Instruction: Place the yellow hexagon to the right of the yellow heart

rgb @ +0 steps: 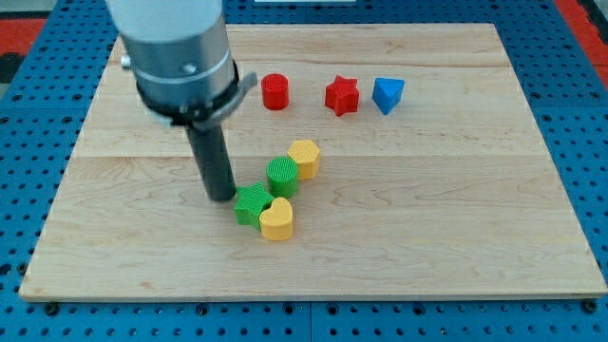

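Up and right of my tip (222,197), beyond the green blocks, the yellow hexagon (305,157).

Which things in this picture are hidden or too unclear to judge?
- My tip: the camera view does not settle whether it touches the green star.
- Upper arm: cut off by the view's top.
- Green star: partly covered by the yellow heart.
- Yellow hexagon: its left side is hidden behind the green cylinder; contact cannot be judged.
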Controlling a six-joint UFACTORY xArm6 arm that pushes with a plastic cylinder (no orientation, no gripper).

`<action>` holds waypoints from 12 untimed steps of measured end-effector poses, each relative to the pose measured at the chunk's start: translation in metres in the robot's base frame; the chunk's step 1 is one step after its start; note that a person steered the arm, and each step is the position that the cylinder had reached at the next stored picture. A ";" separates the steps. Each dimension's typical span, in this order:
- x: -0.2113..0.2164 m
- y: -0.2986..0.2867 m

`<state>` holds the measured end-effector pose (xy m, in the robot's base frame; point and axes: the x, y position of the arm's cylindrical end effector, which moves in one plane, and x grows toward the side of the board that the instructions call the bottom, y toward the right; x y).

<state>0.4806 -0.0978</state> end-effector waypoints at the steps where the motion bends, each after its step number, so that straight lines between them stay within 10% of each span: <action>1: -0.054 -0.024; 4: -0.008 0.109; 10: 0.038 0.031; 12: -0.017 0.183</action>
<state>0.4639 0.0848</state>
